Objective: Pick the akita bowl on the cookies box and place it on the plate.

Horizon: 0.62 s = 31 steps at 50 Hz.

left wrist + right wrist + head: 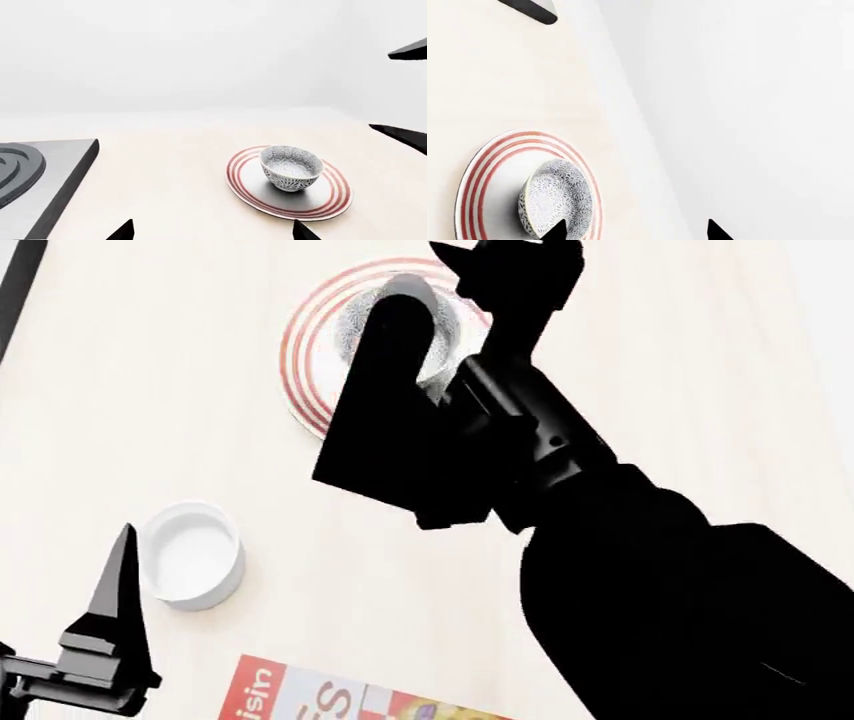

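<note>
The akita bowl (291, 167) stands upright on the plate (240, 170), a white plate with red rings. In the head view my right arm covers much of the bowl (355, 328) and plate (304, 360). My right gripper (635, 231) hangs open and empty just beside the bowl (557, 200), one fingertip overlapping it in that view. Its fingers (403, 135) show past the plate's edge in the left wrist view. My left gripper (212, 232) is open and empty, well short of the plate. A corner of the cookies box (334, 698) shows near me, with nothing on the part in view.
A plain white cup (194, 552) stands off to the left of the cookies box and the plate. A grey stove top (40, 175) with a dark burner lies to one side of the plate. Behind the table rises a pale wall (200, 60).
</note>
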Tool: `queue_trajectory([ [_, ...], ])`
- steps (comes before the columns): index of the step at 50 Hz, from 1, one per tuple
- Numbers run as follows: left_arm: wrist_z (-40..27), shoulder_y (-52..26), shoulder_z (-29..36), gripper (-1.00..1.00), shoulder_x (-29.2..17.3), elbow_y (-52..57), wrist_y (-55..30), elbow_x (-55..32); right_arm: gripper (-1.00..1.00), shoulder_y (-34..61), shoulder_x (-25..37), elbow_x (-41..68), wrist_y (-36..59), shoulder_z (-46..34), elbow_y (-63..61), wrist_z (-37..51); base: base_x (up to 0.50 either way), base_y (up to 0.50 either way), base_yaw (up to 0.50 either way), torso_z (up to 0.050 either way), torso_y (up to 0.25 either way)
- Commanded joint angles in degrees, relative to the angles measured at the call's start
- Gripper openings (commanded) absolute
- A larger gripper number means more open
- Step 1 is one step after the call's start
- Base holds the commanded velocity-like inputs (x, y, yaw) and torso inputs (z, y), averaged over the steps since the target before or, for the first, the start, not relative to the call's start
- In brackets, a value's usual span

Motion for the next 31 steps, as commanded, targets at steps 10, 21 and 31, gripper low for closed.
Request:
queue_trajectory([
  [10,-7.6,2.2,-8.4,1.00,1.0,9.5,8.5,5.0,1.00,-24.5,30.2,8.2,-17.1,15.6,-35.8,41.4,0.00,0.00,0.00,0.000,0.000],
  [21,-9.5,5.3,-12.7,1.00,2.8,11.3,16.6,8.0,1.00,-36.6,42.7,2.9,-39.6,13.9,-39.0,61.4,0.00,0.00,0.00,0.000,0.000],
  [31,-10.3,6.2,-14.2,1.00,4.5,11.6,21.0,8.4,1.00,-41.8,47.4,-6.4,-50.4,11.4,-39.1,74.5,0.00,0.00,0.00,0.000,0.000],
])
